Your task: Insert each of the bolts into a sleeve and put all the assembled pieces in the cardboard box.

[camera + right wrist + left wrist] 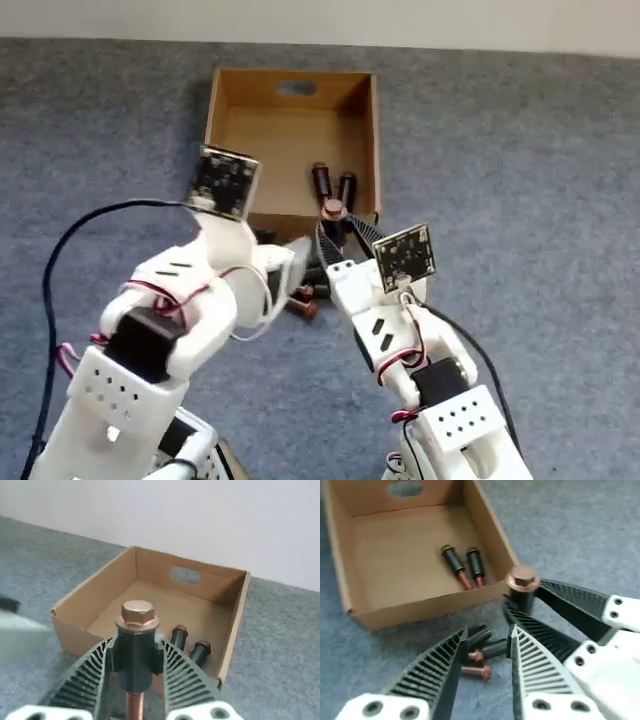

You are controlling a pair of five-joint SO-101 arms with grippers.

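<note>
Boxing step: my right gripper (136, 649) clenches the copper hex bolt in its black sleeve (333, 209), mid-frame at the near wall of the brown cardboard box (375, 140). Next, lift over, release. My left gripper (487, 632) hangs open.

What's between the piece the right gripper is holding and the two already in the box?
Only the cardboard box's near wall. The left wrist view shows it standing between the held piece and the two finished pieces.

cardboard box (250, 92): just 1
assembled pieces (456, 565): 3, two in the box, one in the right gripper (136, 645)
loose sleeves (478, 634): 2, at the box's 6 o'clock
loose bolts (476, 671): 2, I think
</note>
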